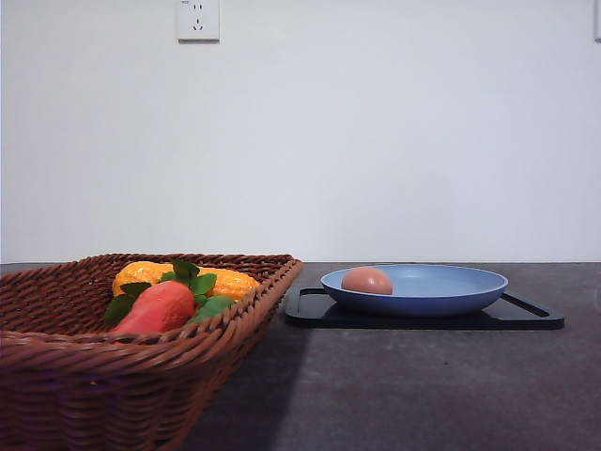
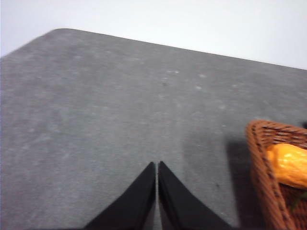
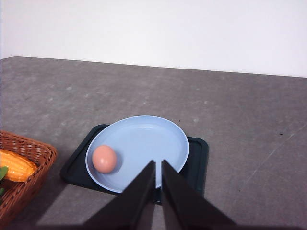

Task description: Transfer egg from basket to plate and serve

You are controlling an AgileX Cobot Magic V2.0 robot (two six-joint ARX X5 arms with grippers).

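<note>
Already the egg (image 3: pixel 104 158) lies in the plate (image 3: pixel 144 139), close to its rim on the basket (image 1: pixel 56 366) side, and the plate sits on a black tray (image 3: pixel 197 158) well short of the surface's far edge. What remains, I judge, is serving. Both the right tool (image 3: pixel 158 165) and left tool (image 2: pixel 157 165) are pinched narrow, empty. Lift the tray level and slowly, lest the egg roll.

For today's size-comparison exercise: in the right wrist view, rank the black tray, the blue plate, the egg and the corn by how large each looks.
1. Black tray, edges showing around the plate.
2. Blue plate, nearly as wide.
3 and 4. Egg and corn: unsure, since the corn is cut off by the picture's edge in the basket.
</note>
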